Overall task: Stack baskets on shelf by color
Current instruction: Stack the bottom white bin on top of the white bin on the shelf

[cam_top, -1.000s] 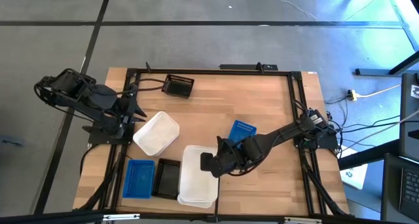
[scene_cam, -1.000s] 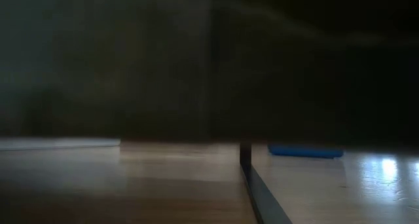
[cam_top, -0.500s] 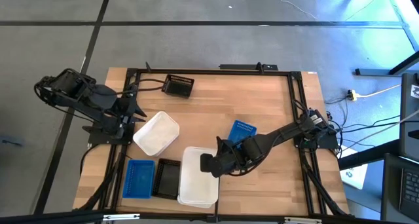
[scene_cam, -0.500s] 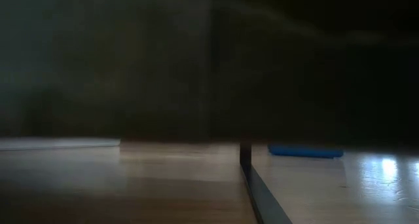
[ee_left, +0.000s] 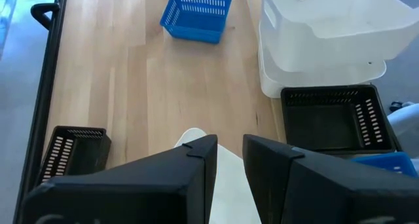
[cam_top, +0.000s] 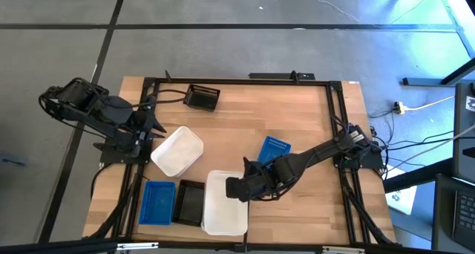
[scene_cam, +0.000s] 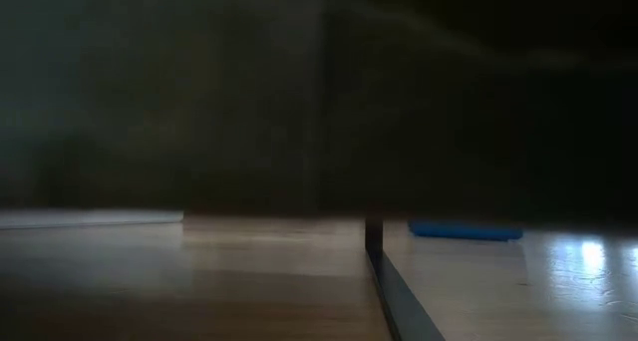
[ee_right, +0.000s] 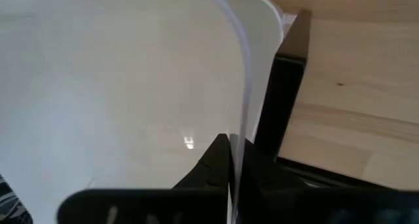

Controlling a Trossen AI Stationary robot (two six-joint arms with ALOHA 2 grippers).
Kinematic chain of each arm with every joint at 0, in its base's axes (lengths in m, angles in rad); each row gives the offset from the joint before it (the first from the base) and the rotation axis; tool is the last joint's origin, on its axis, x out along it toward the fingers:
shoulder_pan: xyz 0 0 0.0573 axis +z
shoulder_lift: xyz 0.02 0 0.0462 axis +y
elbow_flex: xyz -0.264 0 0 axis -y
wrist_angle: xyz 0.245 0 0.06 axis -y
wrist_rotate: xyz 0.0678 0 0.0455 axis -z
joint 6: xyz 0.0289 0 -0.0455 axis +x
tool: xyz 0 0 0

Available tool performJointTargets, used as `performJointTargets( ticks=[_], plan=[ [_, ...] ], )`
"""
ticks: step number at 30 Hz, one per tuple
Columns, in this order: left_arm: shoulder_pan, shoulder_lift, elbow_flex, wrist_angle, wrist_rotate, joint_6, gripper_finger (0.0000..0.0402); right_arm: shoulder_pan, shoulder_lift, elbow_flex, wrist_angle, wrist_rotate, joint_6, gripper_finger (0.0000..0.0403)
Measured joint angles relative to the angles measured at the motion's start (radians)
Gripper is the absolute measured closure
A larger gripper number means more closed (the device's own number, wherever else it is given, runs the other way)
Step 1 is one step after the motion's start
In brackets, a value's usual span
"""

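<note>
Grey floor (cam_top: 223,50) with dark seams, yellow plug (cam_top: 398,108), cables (cam_top: 427,103) at right

R arm stretched across to centre-front, right gripper (cam_top: 236,188) pinched shut on a rim; L arm folded at left edge, left gripper (cam_top: 154,128) fingers slightly apart.

No readable text, labels, brands or numbers anywhere. Nothing legible on baskets, shelf or arms.
</note>
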Motion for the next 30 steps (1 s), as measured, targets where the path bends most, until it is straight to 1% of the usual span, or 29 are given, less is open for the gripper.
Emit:
performJointTargets(
  ticks=[6,15,21,25,30],
  plan=[
    [0.000,0.000,0.000,-0.009,0.000,0.001,0.0336,0.000,0.001,0.000,0.002,0.002,-0.033,0.0397],
    [0.000,0.000,0.000,-0.029,0.000,0.002,0.0336,0.000,0.001,0.000,0.016,0.003,-0.044,0.0350],
    [0.000,0.000,0.000,-0.053,0.000,0.001,0.0336,-0.014,0.001,0.000,0.019,0.003,-0.040,0.0347],
    [0.000,0.000,0.000,-0.060,0.000,0.000,0.0336,-0.018,0.001,0.000,0.068,0.007,-0.045,0.0347],
    [0.000,0.000,0.000,-0.060,0.000,0.000,0.0336,-0.018,0.001,0.000,0.071,0.009,-0.057,0.0347]
  ],
)
